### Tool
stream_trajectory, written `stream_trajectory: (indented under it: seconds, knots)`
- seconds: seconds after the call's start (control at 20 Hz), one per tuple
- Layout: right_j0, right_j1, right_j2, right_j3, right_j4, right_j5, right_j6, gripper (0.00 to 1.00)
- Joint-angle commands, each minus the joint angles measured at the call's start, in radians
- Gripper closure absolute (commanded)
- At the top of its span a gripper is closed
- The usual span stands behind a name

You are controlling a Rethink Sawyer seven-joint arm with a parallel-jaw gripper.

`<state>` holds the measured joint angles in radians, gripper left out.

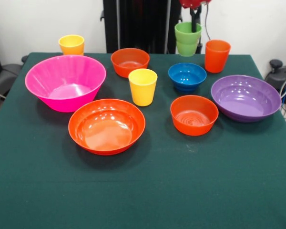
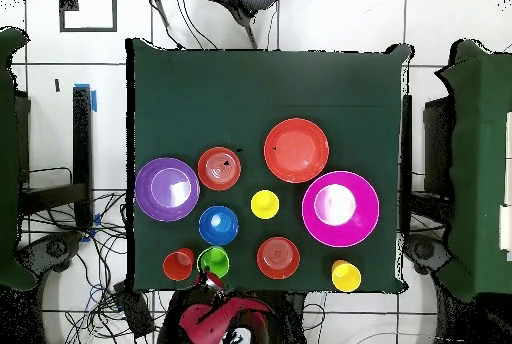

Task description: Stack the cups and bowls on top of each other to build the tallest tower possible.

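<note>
My gripper (image 1: 195, 25) comes down at the far side of the table and is shut on the rim of the light green cup (image 1: 187, 42), holding it just above the cloth; one finger is inside it. The gripper also shows in the overhead view (image 2: 211, 278), with the green cup (image 2: 213, 261). The orange cup (image 1: 216, 56) stands just right of it. On the cloth, all apart, stand the pink bowl (image 1: 65, 82), wide orange bowl (image 1: 107, 126), purple bowl (image 1: 246, 98), blue bowl (image 1: 187, 76), two small orange bowls (image 1: 130, 61) (image 1: 194, 114) and two yellow cups (image 1: 143, 86) (image 1: 71, 44). No tower stands.
The dark green table (image 1: 148, 191) has a wide bare stretch along its near side. Chairs and cables lie on the floor around the table (image 2: 95, 260).
</note>
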<state>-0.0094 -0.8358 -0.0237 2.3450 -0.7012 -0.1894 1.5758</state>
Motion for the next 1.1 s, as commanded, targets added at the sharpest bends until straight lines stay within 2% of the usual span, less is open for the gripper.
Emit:
stream_trajectory:
  seconds: [0.05,0.25,0.3,0.35,0.4,0.5,0.65,0.85,0.95,1.1]
  knots:
    - [-0.091,-0.086,0.183,0.087,-0.104,0.111,0.026,1.00]
    - [-0.131,-0.077,0.178,0.057,-0.145,0.121,0.013,1.00]
    - [-0.162,-0.074,0.192,0.052,-0.162,0.127,0.005,1.00]
    - [-0.192,-0.086,0.220,0.059,-0.166,0.144,-0.002,1.00]
    - [-0.256,-0.113,0.279,0.080,-0.167,0.171,-0.018,1.00]
    - [-0.345,-0.167,0.372,0.110,-0.148,0.217,-0.049,1.00]
    - [-0.376,-0.189,0.404,0.095,-0.135,0.240,-0.056,1.00]
    - [-0.397,-0.151,0.405,0.041,-0.151,0.252,-0.040,1.00]
    - [-0.429,-0.140,0.426,0.022,-0.151,0.254,-0.033,1.00]
    - [-0.529,-0.184,0.533,0.053,-0.111,0.296,-0.063,1.00]
